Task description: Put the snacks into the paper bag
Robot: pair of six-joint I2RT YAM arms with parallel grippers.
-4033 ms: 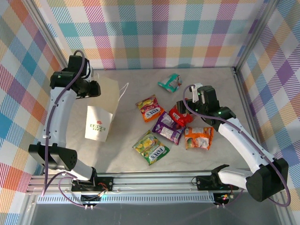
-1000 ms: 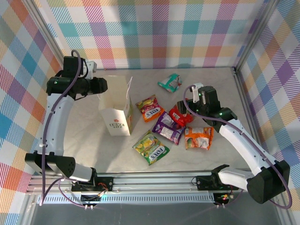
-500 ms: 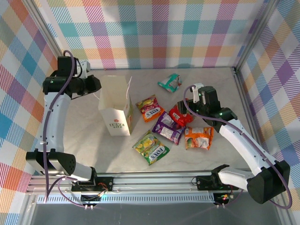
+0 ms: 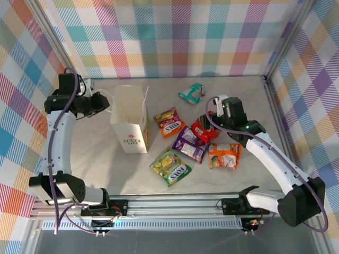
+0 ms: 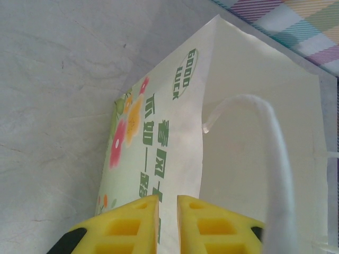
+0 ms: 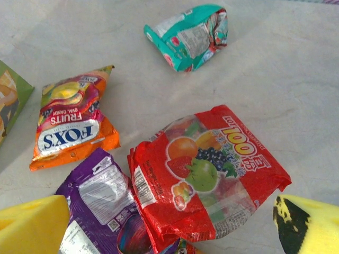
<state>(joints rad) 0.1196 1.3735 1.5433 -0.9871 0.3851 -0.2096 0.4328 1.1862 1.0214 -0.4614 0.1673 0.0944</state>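
Observation:
The white paper bag stands upright with its mouth open at the left of the table. My left gripper hovers just left of its rim, jaws shut to a thin slit with nothing held. In the left wrist view the gripper points at the bag's printed side, with the cord handle off to the right. The snacks lie to the bag's right: teal, orange, red, purple, orange, green-yellow. My right gripper is wide open over the red packet.
The right wrist view also takes in the teal packet, the orange FOX'S packet and the purple packet. Checked walls and metal posts close in the table on three sides. A rail runs along the near edge.
My left gripper has drawn back leftward from the bag's rim and its jaws have closed. The bag, which leaned in that gripper's hold four seconds ago, now stands on its own. The right arm has not moved.

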